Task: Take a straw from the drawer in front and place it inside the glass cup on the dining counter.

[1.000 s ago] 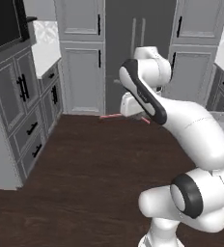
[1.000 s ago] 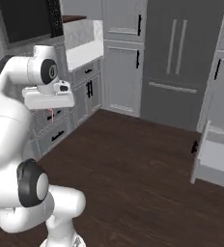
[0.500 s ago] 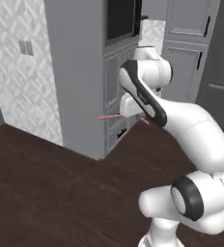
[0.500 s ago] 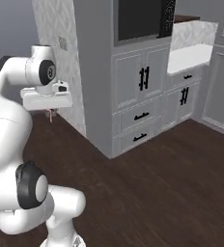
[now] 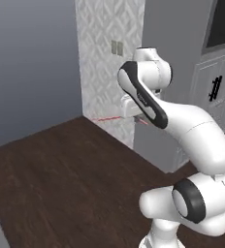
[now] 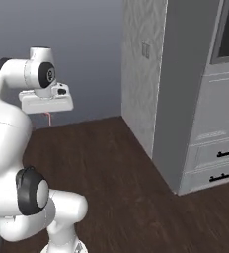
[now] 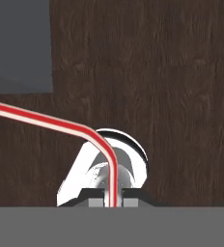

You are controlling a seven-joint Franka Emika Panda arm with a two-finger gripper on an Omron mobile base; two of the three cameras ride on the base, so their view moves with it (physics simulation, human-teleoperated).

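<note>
The claw is clamped on the thin red-and-white bent straw, whose long arm points toward 9 o'clock in the hand view.

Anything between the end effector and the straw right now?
Nothing: in the hand view the end effector is shut directly on the straw, which bends away over bare dark wood floor.

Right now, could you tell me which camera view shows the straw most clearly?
The hand view: the straw runs large across it, red-and-white stripes and bend plain, its end pinched in the shut gripper. The left base view shows a thin red line beside the arm; the right base view, a short red sliver under the hand.
</note>
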